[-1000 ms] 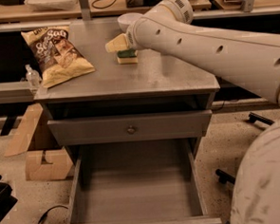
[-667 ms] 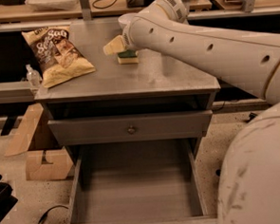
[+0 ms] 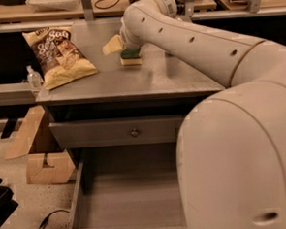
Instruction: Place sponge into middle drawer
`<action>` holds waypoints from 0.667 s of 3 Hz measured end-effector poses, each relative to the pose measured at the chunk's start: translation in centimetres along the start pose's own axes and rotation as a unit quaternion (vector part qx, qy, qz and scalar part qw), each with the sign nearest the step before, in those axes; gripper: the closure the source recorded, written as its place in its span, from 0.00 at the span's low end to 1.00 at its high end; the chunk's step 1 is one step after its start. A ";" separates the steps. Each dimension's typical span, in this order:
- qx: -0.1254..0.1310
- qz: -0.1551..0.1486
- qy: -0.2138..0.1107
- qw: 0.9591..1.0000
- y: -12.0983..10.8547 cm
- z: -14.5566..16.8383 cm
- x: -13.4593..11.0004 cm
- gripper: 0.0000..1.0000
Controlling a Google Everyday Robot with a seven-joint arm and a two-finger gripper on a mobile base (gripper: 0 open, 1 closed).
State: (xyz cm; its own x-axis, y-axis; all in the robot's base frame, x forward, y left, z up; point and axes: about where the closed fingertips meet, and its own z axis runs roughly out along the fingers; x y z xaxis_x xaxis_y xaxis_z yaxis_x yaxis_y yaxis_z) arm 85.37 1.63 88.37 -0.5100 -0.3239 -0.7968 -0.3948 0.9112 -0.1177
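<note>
- Since a second ago the arm (image 3: pixel 192 40) has swung closer to the camera, its elbow now filling the 4 o'clock corner. The sponge (image 3: pixel 130 56) has not shifted.
- The sponge lies green side up on the desk (image 3: pixel 131 85), toward 12 o'clock.
- The gripper (image 3: pixel 122 46) hangs right at the sponge, largely hidden by the wrist, and I cannot tell whether it is open or closed.
- A chip bag (image 3: pixel 59 56) at 10 o'clock bears large pale lettering starting "Sea"; the rest is unreadable.
- The middle drawer (image 3: pixel 129 202) stands pulled out at 6 o'clock, below a closed drawer front (image 3: pixel 100 133) with a round knob (image 3: pixel 134 132).
</note>
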 end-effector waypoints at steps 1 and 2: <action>0.003 0.011 0.020 1.000 -0.5 1.8 -0.4 0.00; 0.015 0.025 0.049 0.998 -1.5 3.2 0.3 0.00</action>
State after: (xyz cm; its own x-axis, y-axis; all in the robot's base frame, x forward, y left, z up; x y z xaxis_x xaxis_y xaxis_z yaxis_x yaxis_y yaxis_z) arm 88.21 0.99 86.38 -0.6012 -0.2991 -0.7410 -0.3438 0.9339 -0.0980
